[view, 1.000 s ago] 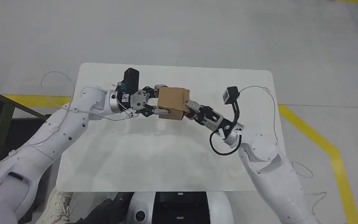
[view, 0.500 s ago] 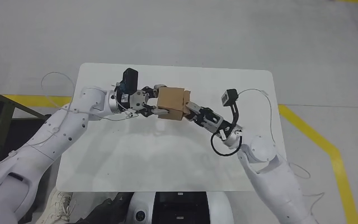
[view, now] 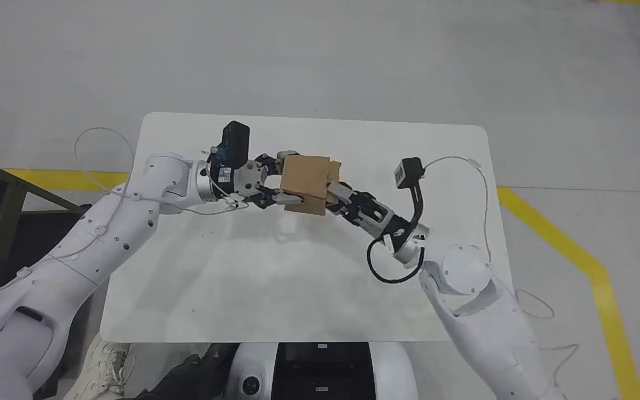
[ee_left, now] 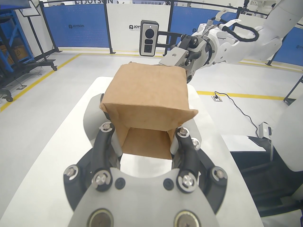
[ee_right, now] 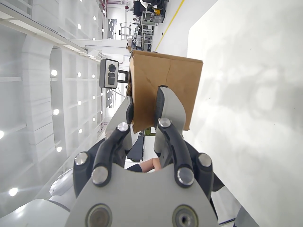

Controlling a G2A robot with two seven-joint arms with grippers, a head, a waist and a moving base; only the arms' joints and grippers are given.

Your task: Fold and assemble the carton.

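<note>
Brown carton [view: 306, 184], part-folded, being held over the far-middle part of the white table [view: 300, 290] between both grippers.

Right gripper [ee_right: 145, 105], on the nearer, right-hand side, is pinching one carton wall: jaws are closing narrowly on the board, one finger [ee_right: 163, 100] lying on the outer face and the other behind it. The carton is sitting between the two wrists, its open end facing the left wrist camera, with a flap edge jutting out at each side. Left gripper [ee_left: 144, 138], at the carton's left end, is holding its jaws wide, the fingertips [ee_left: 107, 131] pressing the two side walls of the open end.
</note>
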